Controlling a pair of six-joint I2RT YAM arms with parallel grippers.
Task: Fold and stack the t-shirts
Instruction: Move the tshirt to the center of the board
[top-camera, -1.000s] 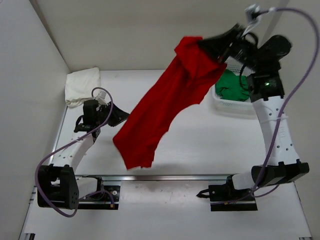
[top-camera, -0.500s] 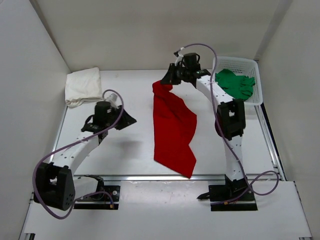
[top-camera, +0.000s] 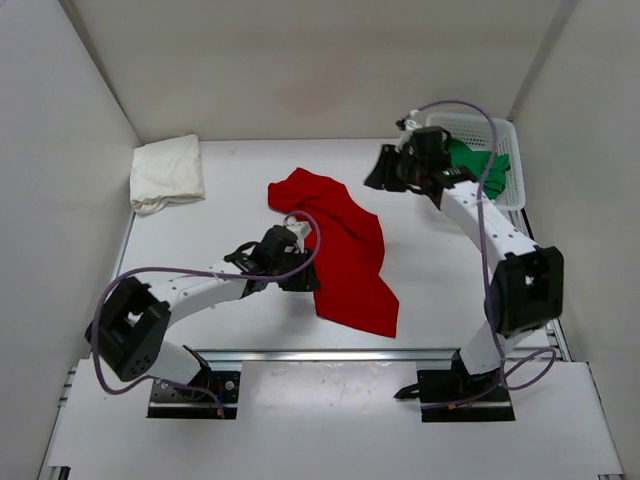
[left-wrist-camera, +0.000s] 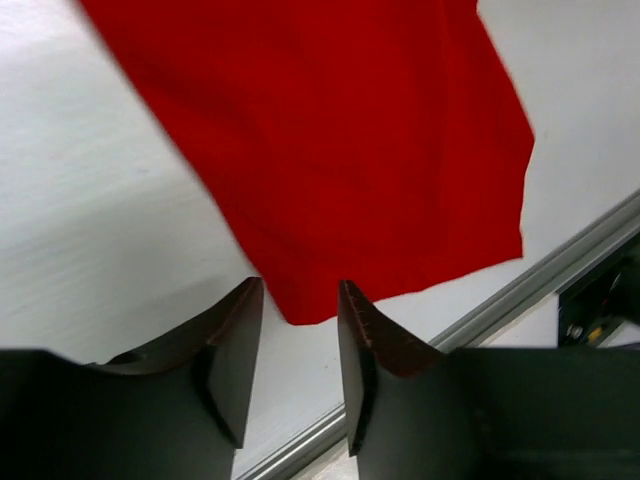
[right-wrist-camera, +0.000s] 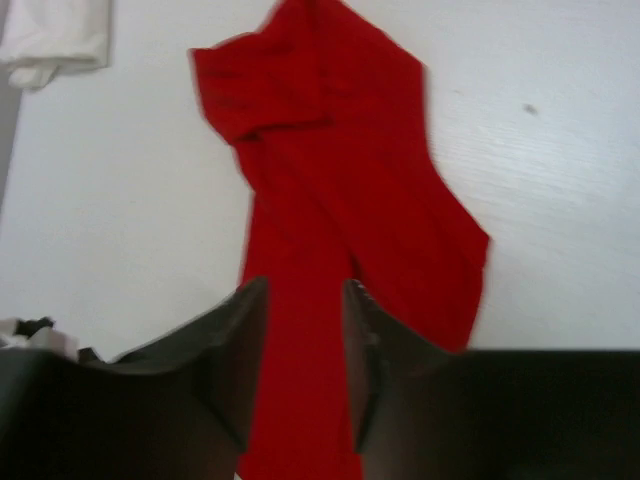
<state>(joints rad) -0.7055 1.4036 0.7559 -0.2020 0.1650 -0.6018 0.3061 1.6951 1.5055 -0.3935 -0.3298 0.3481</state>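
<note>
White bench (top-camera: 430, 290), white walls, and a job judged barely a third done. Nearest the arms' bases, the left tool (left-wrist-camera: 299, 292) hovers low over the surface with its jaws parted and nothing between them. The hem corner of the red t-shirt (top-camera: 345, 255) lies just ahead of its fingertips. From there the red cloth runs away from the left tool in a long, rumpled strip, flat on the bench, bunched at its far end and not yet folded. To the right of that bunched end the right tool (top-camera: 383, 172) hangs above the bench, looking down on the shirt, its jaws likewise apart and empty. Well off to the left tool's far left, the white t-shirt (top-camera: 165, 172) sits in a compact bundle at the back corner, apparently folded. Just behind the right tool, the green t-shirt (top-camera: 468, 158) lies heaped in the mesh basket (top-camera: 500, 125), untouched by either tool. No stack exists: the red shirt needs spreading and folding, then the green, before all three can be piled.
</note>
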